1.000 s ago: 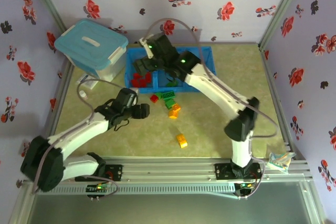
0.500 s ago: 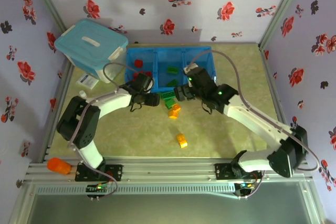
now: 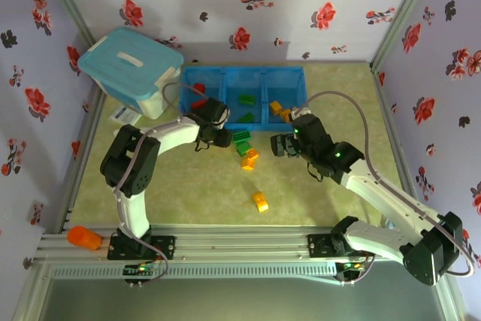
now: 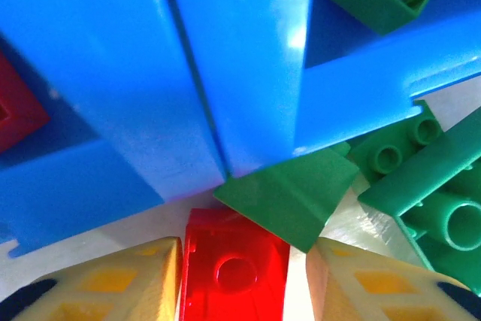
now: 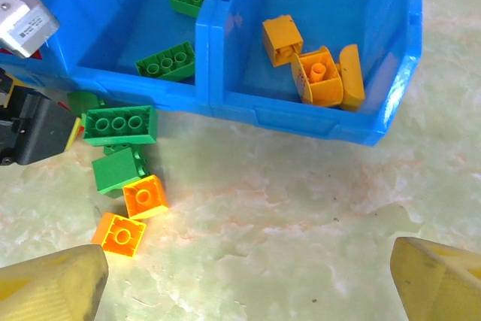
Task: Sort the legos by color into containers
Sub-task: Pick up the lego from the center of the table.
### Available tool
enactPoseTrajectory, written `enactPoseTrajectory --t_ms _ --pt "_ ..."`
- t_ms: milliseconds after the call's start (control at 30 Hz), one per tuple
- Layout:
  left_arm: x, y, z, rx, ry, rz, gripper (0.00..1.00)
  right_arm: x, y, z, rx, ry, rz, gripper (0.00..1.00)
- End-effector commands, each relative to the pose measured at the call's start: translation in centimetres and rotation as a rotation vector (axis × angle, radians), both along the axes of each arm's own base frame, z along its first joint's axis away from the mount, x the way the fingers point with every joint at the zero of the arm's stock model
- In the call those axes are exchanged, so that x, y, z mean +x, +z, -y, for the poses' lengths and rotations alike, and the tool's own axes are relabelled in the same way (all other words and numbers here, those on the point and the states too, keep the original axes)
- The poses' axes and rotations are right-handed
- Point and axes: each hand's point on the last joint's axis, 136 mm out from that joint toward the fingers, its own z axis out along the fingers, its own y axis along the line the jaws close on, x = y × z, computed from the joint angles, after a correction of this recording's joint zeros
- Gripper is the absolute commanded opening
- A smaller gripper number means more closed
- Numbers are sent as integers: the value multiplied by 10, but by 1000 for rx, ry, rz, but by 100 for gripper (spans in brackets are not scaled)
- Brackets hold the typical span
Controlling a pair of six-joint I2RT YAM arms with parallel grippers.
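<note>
left gripper [image 3: 222, 137] is straddling 1 red lego [image 4: 237, 264] at 6 o'clock under the containers' [image 4: 248, 58] wall; clamped, i cannot tell. it is needing a square squeeze clear of the green lego [image 4: 289, 197].

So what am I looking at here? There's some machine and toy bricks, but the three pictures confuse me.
Two robot arms are bolted to a table, sorting toy bricks by colour. The wide picture looks down from above. The other two come from a camera on each wrist, so the yellow wedges at the bottom are that arm's own fingers. The blue tray has three compartments: red bricks left, green ones middle, orange ones right. Loose bricks lie before it, and a white tub stands far left. The left gripper straddles a red brick; whether it grips it yet is unclear. The right gripper is open and empty.
</note>
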Motion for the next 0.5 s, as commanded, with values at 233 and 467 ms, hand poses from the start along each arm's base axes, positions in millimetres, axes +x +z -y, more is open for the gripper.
enactPoseTrajectory --t_ms 233,467 --pt "-15 -15 -9 48 -15 -47 50 2 1 1 67 -39 11 97" --pt "-13 -5 -9 50 -13 -31 32 1 5 2 73 -42 16 96"
